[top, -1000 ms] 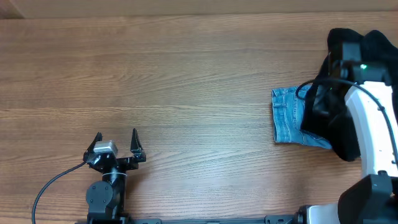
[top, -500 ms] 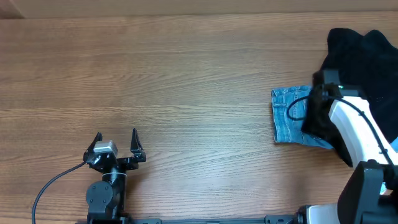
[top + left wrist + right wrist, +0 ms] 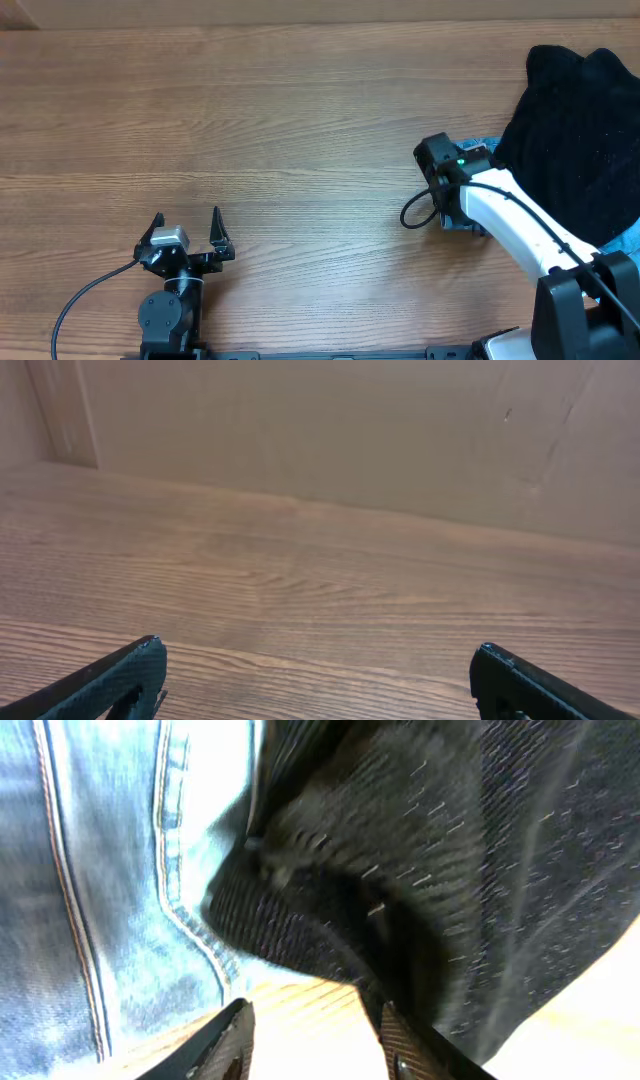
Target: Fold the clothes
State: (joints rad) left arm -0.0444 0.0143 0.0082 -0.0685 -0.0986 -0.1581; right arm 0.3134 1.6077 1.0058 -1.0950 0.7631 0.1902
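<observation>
Evidently nothing folded: black fuzzy knit garment (image 3: 585,120) is lying heaped partly over light-blue denim (image 3: 100,870); both my jaws are hanging parted, empty.

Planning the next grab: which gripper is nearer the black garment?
Right. The right gripper hangs at the edge of the black garment; the left gripper sits far across the table.

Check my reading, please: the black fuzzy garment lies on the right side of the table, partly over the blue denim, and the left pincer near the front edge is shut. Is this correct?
No. The left pincer is open, jaws wide apart with nothing between them; the left wrist view shows it. The black fuzzy garment and the blue denim are as you say.
</observation>
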